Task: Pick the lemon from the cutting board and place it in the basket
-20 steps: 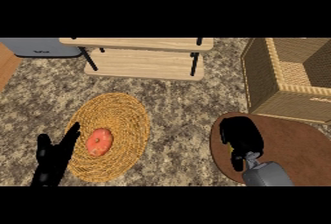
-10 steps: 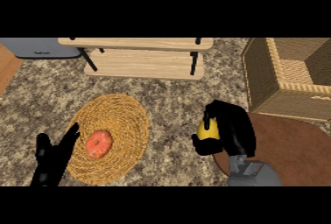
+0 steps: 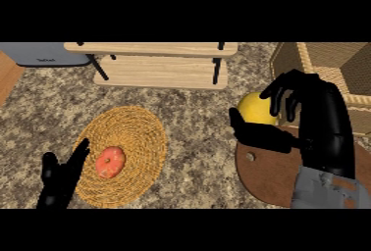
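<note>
Lemon (image 3: 255,109) picked, right hand (image 3: 301,115) curled round it above cutting board (image 3: 272,179); basket (image 3: 330,66) drop left. Left hand (image 3: 62,179) open, resting.

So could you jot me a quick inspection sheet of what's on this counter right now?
Surface: speckled stone counter.
Job's things: lemon held above the round wooden cutting board; wicker basket at upper right, its inside only partly in view.
Clutter: woven mat bearing an orange-red fruit; wooden rack; grey appliance at upper left.
Hands: right hand curled round the lemon; left hand open, resting by the mat.
Cables: nothing seen.
Surroundings: wooden edge at far left.
</note>
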You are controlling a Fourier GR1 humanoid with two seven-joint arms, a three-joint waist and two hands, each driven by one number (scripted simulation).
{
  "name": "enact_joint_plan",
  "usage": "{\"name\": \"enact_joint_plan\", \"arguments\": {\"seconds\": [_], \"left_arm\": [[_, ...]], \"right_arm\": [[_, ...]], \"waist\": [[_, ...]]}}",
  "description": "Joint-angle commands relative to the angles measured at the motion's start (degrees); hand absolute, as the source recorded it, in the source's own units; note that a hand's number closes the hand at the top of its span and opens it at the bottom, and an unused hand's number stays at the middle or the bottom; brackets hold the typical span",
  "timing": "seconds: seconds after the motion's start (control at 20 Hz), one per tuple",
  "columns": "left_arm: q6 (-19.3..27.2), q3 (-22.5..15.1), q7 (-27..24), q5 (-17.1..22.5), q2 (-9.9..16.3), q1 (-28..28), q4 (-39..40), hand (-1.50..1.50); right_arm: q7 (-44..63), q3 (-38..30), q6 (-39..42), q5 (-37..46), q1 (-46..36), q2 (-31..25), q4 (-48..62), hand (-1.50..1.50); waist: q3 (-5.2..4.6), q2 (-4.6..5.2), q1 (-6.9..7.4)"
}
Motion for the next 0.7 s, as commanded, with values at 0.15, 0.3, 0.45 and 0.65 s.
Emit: {"name": "enact_joint_plan", "arguments": {"seconds": [0.15,0.3,0.45,0.65], "left_arm": [[-0.67,0.84,0.10,-0.35,0.35,-0.97,3.67,0.00],[-1.49,1.00,-0.62,0.56,-0.47,-1.87,5.48,0.00],[-0.36,-0.05,2.64,-0.63,-0.79,-0.96,1.36,0.00],[-0.86,0.77,2.20,-0.29,-0.48,-0.68,2.19,0.00]], "right_arm": [[9.61,-14.24,9.22,-4.79,-13.30,-6.06,-3.98,1.50],[6.66,-20.52,8.73,-7.90,-19.69,-10.46,4.62,1.50],[5.87,-21.76,7.75,-7.76,-21.13,-12.64,8.96,1.50],[0.00,-28.86,8.51,-13.11,-21.41,-18.17,16.62,1.50]], "waist": [[-0.56,0.42,0.02],[-0.57,0.60,0.33],[-0.53,0.54,0.52],[-0.52,0.64,0.51]]}}
